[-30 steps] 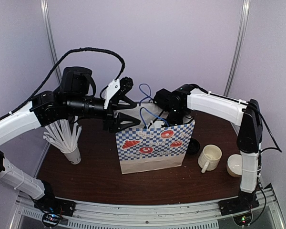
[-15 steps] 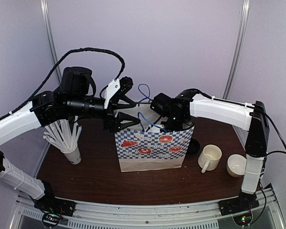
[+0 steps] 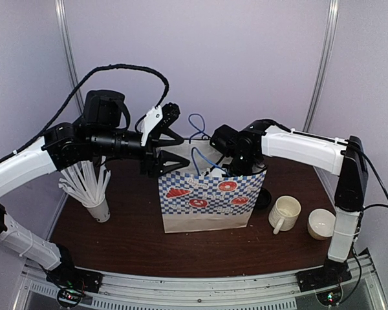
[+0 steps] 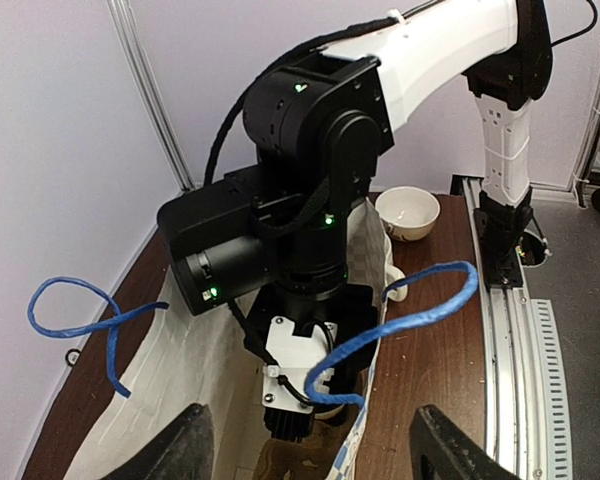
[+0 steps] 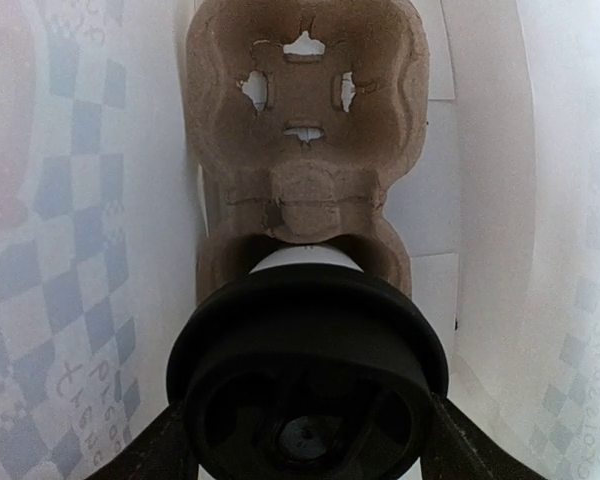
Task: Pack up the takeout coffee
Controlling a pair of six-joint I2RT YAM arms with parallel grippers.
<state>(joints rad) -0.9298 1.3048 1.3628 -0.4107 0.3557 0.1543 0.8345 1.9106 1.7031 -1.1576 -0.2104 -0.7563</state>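
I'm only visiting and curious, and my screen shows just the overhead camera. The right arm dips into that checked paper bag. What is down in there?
Observer: The right wrist camera looks straight down inside the bag. A brown cardboard cup carrier lies on the bottom, and its far pocket is empty.
Operator: Is the arm carrying anything?
Observer: Yes. A white cup with a black lid sits between the right jaws, over the carrier's near pocket. I can't tell whether it is seated yet.
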